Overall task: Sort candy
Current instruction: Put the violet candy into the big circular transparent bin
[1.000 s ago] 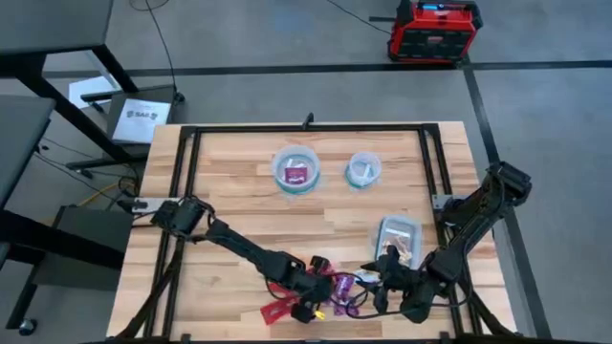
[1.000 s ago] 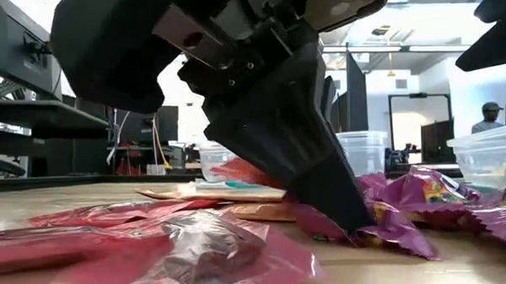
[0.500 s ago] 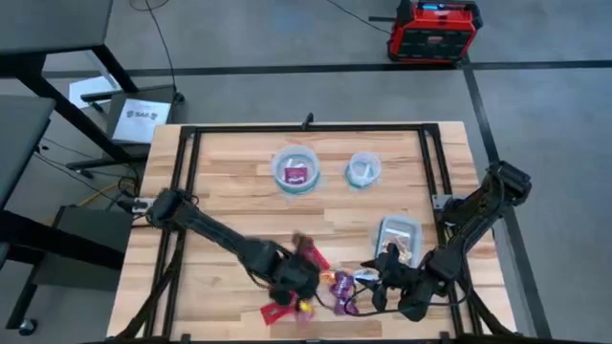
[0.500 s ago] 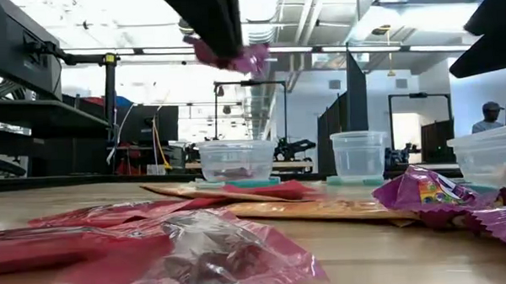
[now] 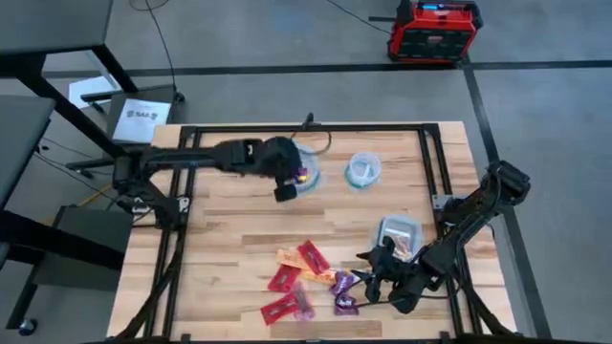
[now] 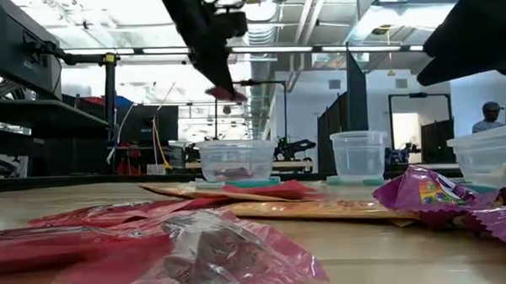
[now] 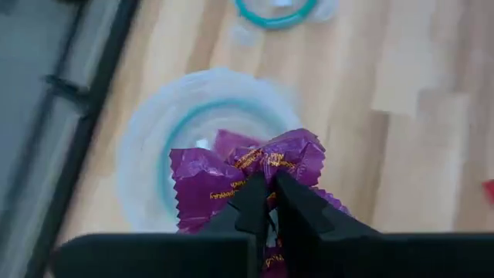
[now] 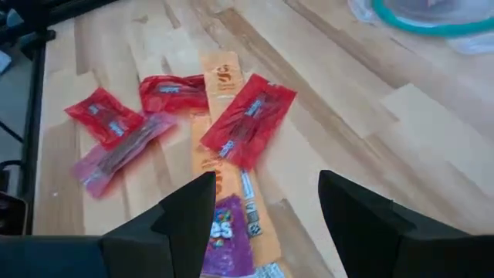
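Left tool [image 5: 287,182] up over the larger clear round bowl with a bluish rim [image 7: 154,154], fingers pinched tight on a crinkled purple candy wrapper with yellow lettering [image 7: 255,174]; another purple sweet visible down inside that bowl. Right tool [image 5: 371,277] low at the near right of the pale wooden slatted counter [image 5: 229,239], fingers spread wide and holding nothing, facing the loose pile of candy [image 5: 306,282]. In that pile: glossy red flat wrappers [image 8: 247,123] lying skewed over thin orange ones [image 8: 220,81], a pinkish-red packet [image 8: 116,154] off to one side, a purple one [image 8: 228,247] just ahead of the right tool. Smaller clear round bowl [image 5: 363,169] beside the larger one. Clear rectangular tub [image 5: 397,234] near the right arm.
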You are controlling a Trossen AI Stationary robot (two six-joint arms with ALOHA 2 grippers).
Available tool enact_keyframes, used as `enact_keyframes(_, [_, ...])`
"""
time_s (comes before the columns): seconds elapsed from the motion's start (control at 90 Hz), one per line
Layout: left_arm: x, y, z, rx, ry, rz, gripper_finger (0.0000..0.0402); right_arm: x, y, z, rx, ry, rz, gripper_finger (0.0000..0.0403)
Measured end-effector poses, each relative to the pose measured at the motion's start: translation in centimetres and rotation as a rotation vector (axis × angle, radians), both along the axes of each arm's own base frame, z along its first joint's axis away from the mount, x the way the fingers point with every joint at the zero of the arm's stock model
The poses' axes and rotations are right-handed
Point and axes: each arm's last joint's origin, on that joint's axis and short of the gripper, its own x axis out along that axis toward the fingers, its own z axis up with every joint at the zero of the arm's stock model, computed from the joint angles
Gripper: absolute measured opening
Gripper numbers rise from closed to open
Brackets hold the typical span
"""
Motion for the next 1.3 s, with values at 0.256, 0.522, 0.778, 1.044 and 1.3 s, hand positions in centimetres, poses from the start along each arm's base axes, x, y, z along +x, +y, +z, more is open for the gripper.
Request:
enact_keyframes(0.256, [0.3, 1.8, -1.7, -0.065, 0.054, -0.06, 0.0123, 0.5, -0.4, -0.2, 0.022, 0.068, 0.059, 0.0214])
enact_keyframes(0.522, [-0.2, -1.5, -0.4, -0.125, 0.226, -0.113, 0.0154, 0.7, 0.8, 0.2, -0.056, 0.111, 0.347, 0.0214])
enact_keyframes(0.778, [-0.2, -6.8, -0.2, -0.171, 0.301, -0.181, 0.0144, 4.3, -0.2, -3.6, -0.023, 0.2, 0.365, 0.0214])
enact_keyframes(1.044, [-0.9, -10.6, -0.5, -0.201, 0.381, -0.218, 0.0144, 6.6, 1.2, -7.0, -0.019, 0.305, 0.394, 0.0206])
enact_keyframes(1.3, [-1.2, -12.7, -0.2, -0.195, 0.38, -0.26, 0.0143, 7.1, 1.2, -5.9, -0.056, 0.379, 0.427, 0.0028])
